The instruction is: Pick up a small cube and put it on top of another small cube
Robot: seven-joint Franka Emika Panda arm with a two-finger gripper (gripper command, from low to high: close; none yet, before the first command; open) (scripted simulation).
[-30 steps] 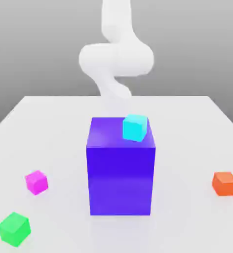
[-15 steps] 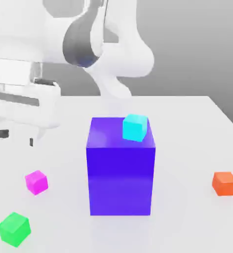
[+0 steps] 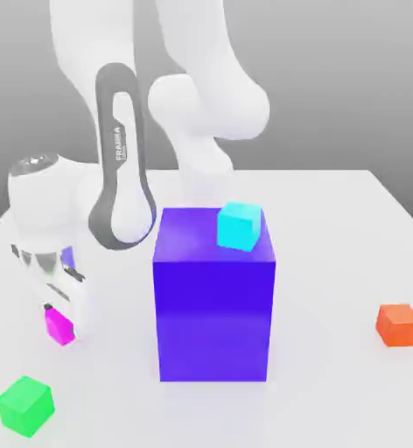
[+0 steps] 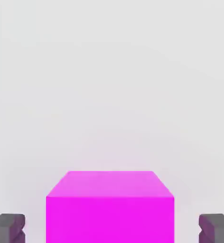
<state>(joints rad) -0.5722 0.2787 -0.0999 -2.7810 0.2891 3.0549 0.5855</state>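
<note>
Going from the exterior view's left to its right, a green cube [image 3: 25, 406] comes first, sitting on the bench [image 3: 332, 236] nearest the camera of all the small cubes and toward the bench's left edge.

Just beyond it and a little to the right is the magenta cube [image 3: 59, 325], also resting on the bench on that left side. The claw [image 3: 64, 320] is down around it, one finger on either side. In the hand view the fingers stand apart, with a gap between each of them and the magenta cube, so it is not clamped.

The white arm [image 3: 122, 166] with its dark grey trim reaches down to the claw from above the bench's far edge.

Next comes a big blue block [image 3: 213, 319], standing upright around the middle of the bench, well apart from the bench's left and right edges. A cyan cube [image 3: 239, 226] rests on its top face, toward that face's right edge.

Last, an orange cube [image 3: 398, 325] sits on the bench toward its right edge, well apart from the blue block, with bare bench between them.
</note>
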